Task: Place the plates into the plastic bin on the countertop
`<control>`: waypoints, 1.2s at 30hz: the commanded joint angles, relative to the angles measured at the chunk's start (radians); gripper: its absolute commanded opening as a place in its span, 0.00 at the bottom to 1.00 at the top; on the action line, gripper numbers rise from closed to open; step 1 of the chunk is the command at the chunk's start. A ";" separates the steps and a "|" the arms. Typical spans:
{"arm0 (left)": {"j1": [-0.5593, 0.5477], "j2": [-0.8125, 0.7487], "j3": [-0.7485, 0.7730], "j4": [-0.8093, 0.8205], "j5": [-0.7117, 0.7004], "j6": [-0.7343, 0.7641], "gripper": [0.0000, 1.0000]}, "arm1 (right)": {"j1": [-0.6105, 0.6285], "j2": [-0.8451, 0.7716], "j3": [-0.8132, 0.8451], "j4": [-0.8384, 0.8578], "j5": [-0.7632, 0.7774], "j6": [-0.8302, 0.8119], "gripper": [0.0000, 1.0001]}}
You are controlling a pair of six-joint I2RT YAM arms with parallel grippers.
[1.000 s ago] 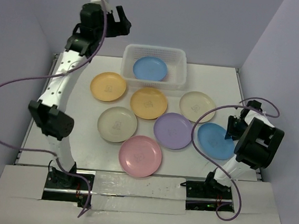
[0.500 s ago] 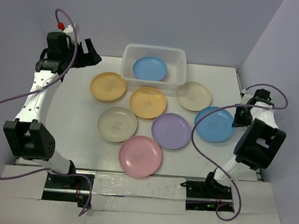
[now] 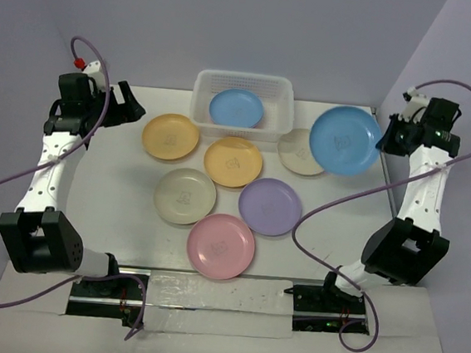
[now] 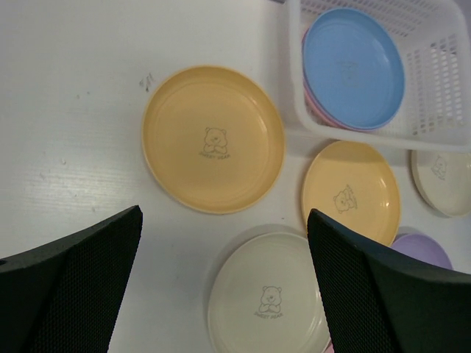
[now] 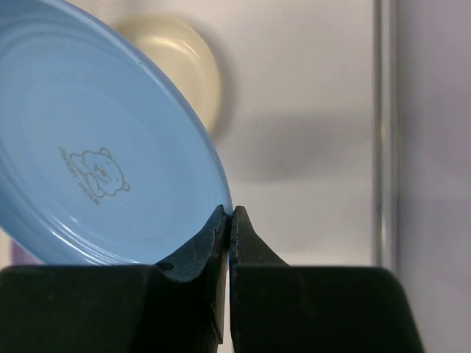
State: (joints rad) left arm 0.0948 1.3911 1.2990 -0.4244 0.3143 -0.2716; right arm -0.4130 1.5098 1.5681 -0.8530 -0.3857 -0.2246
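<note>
The top view looks steeply down from high above the near edge over the whole flat white desk (image 3: 116, 207). The left wrist view faces down from farther off (sharing the translucent white mesh plastic bin (image 4: 449, 95)). The right wrist view hugs the gripped round blue plastic plate (image 5: 96, 147).

Pale lavender-grey matte walls (image 3: 258, 28) seen at back and both sides in top view. Thin grey rail (image 5: 380, 110) shown blurred as vertical strip in right wrist view, beside right wall. Off-white flat board (image 3: 31, 307) laid across near edge. Crinkled translucent film strip (image 3: 220, 292) laid over its middle.
</note>
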 commanded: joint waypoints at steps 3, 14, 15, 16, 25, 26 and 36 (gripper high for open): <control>0.026 -0.033 -0.075 0.064 -0.087 -0.012 0.99 | 0.310 0.138 0.241 0.177 0.133 0.327 0.00; 0.066 -0.024 -0.210 0.151 -0.197 -0.094 0.99 | 0.571 0.529 0.631 0.275 0.489 0.537 0.00; 0.070 -0.014 -0.209 0.151 -0.196 -0.097 0.99 | 0.587 0.560 0.647 0.289 0.495 0.541 0.00; 0.076 -0.003 -0.206 0.151 -0.196 -0.098 0.99 | 0.596 0.592 0.678 0.288 0.488 0.549 0.00; 0.111 0.066 -0.200 0.155 -0.199 -0.115 0.99 | 0.679 0.755 0.731 0.373 0.460 0.618 0.00; 0.111 0.067 -0.208 0.165 -0.199 -0.120 0.99 | 0.689 0.771 0.740 0.377 0.466 0.623 0.00; 0.111 0.060 -0.235 0.185 -0.175 -0.097 0.99 | 0.706 0.908 0.825 0.382 0.426 0.627 0.23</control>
State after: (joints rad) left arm 0.2001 1.4677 1.0786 -0.3033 0.1241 -0.3822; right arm 0.2888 2.4033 2.3301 -0.5374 0.0576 0.3877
